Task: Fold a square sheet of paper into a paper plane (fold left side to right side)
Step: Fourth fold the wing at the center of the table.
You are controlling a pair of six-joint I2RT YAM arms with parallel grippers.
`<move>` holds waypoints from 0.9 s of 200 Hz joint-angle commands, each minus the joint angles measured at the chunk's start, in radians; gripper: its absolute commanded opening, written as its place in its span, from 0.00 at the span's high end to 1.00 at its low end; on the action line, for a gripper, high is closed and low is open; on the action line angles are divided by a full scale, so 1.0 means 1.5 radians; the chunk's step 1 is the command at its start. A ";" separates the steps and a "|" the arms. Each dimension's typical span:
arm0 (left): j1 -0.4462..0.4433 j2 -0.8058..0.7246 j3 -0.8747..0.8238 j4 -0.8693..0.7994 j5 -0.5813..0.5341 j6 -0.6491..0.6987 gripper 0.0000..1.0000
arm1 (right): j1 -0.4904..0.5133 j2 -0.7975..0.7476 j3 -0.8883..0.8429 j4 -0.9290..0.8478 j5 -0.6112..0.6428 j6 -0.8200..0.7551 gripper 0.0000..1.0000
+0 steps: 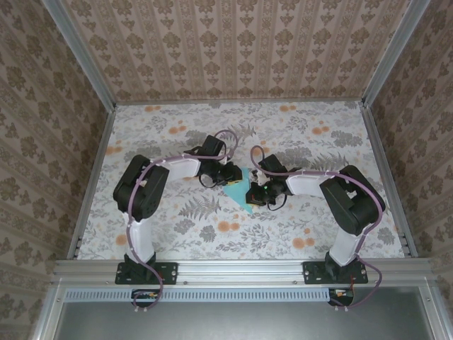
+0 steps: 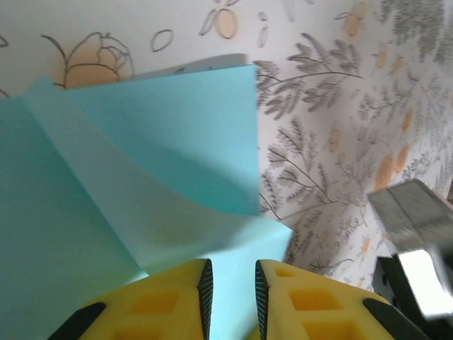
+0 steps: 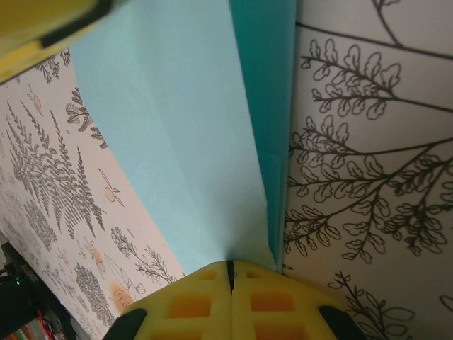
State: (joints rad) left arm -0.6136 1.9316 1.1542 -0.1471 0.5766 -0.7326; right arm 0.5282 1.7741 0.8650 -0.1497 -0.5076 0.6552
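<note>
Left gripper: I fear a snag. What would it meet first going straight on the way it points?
The blue paper, its lifted flap right ahead of the fingers; depth is unclear.

A cyan sheet of paper (image 1: pixel 236 193) lies mid-desk on the floral desk (image 1: pixel 318 219), between both arms. The left fingers (image 1: pixel 231 175) sit over its far left part and the right fingers (image 1: pixel 253 194) over its right edge. Both arms bend inward from the near rail (image 1: pixel 241 269).

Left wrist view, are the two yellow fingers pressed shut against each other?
No, the fingers of the left gripper stand apart, the blue paper showing between them.
</note>
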 commanded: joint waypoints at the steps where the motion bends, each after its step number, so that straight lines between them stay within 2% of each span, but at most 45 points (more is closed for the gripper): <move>1: -0.001 -0.046 -0.032 0.034 0.014 0.023 0.78 | 0.000 0.044 -0.016 -0.100 0.072 -0.012 1.00; 38: -0.025 -0.054 -0.075 0.072 0.074 0.019 0.87 | 0.001 0.051 -0.006 -0.105 0.076 -0.017 1.00; 57: -0.039 -0.048 -0.083 0.080 0.087 0.019 0.88 | 0.002 0.053 -0.002 -0.110 0.078 -0.019 1.00; 109: -0.047 -0.006 -0.072 0.069 0.091 0.019 0.91 | 0.005 0.056 0.006 -0.119 0.081 -0.023 1.00; 180: -0.044 0.032 -0.059 0.050 0.061 0.022 0.93 | 0.008 0.063 0.016 -0.134 0.084 -0.030 1.00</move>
State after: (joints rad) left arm -0.6781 1.9476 1.0416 -0.0479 0.6849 -0.7242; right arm 0.5312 1.7966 0.9142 -0.2214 -0.5049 0.6281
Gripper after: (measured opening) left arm 0.079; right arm 0.051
